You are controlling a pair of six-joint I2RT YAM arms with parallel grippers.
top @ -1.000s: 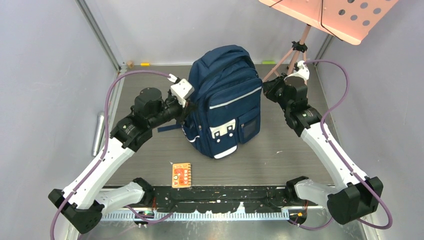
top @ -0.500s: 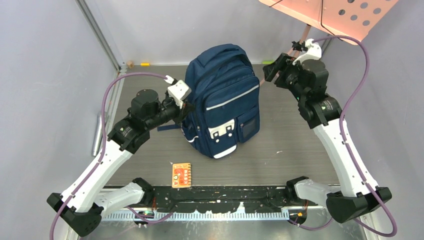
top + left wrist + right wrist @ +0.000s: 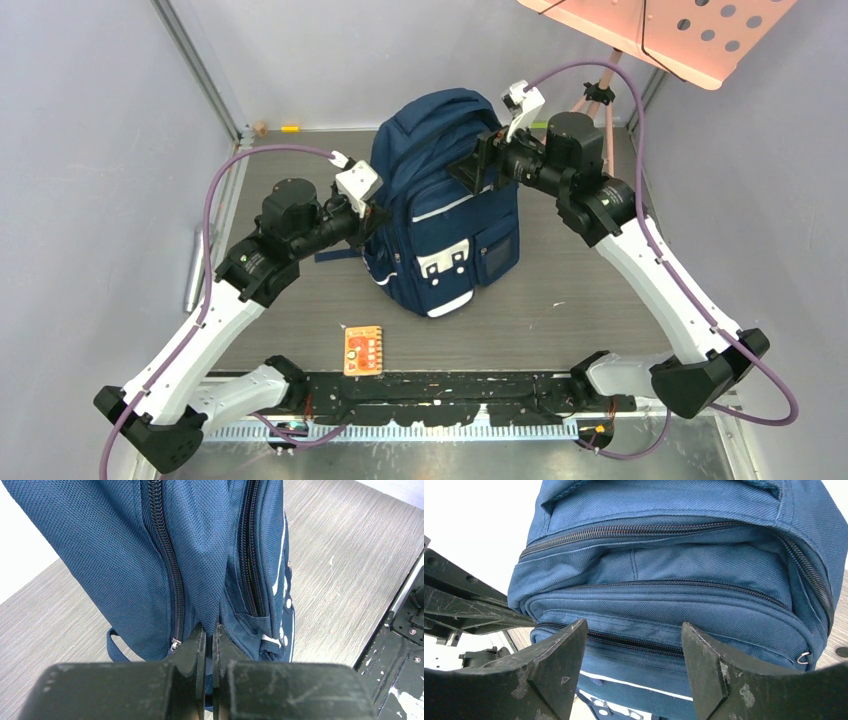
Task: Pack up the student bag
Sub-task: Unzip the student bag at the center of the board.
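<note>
The student bag (image 3: 450,200) stands upright mid-bench (image 3: 600,300), nearer the far edge. The left end effector (image 3: 209,640) pinches its side fabric, seemingly to steady it. The right end effector (image 3: 634,630), jaws spread and holding nothing, faces its top front.

The table (image 3: 600,300) has a dark grey, wood-grain top. The student bag (image 3: 450,210) stands on its base near the centre, with one strap (image 3: 335,256) trailing flat on the surface on the left-arm side. A small orange card (image 3: 363,351) lies flat near the front edge, well apart from the bag. A yellow piece (image 3: 290,128) and a green piece (image 3: 537,124) lie at the far edge
</note>
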